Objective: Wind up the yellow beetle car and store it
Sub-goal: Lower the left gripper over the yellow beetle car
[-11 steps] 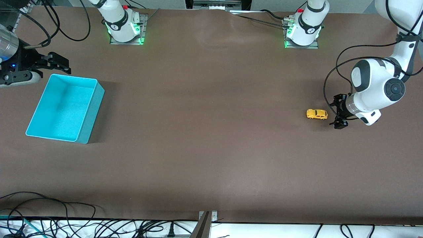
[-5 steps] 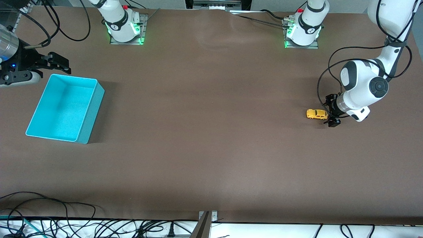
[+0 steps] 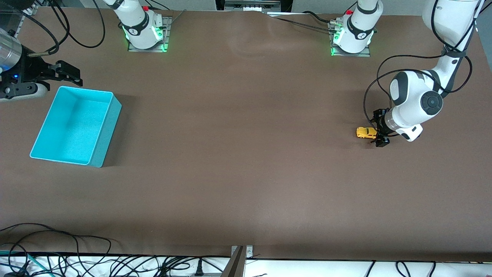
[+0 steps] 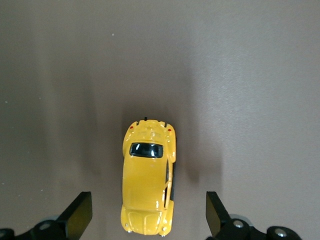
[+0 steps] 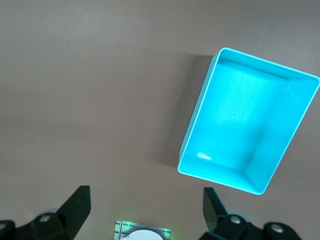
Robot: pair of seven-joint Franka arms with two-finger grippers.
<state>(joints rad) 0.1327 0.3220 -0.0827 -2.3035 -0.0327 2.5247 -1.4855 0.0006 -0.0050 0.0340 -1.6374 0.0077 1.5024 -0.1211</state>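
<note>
The yellow beetle car (image 3: pixel 366 132) stands on the brown table toward the left arm's end. My left gripper (image 3: pixel 378 129) is low at the car's end, open, with one finger on each side of it and a gap to each. In the left wrist view the car (image 4: pixel 148 177) lies between the two fingertips (image 4: pixel 80 215) without touching them; the gripper (image 4: pixel 148 220) is open. My right gripper (image 3: pixel 71 75) waits open and empty beside the teal bin (image 3: pixel 105 130). In the right wrist view the gripper (image 5: pixel 145 210) is open over bare table.
The teal bin (image 5: pixel 197 125) is empty and stands at the right arm's end of the table. The two arm bases (image 3: pixel 144 30) (image 3: pixel 351 34) stand along the table's edge farthest from the front camera. Cables (image 3: pixel 57 246) lie along the nearest edge.
My left arm has moved toward the car and lower, so its open fingers now straddle the car's end. The car, the bin and the right arm have not moved.
</note>
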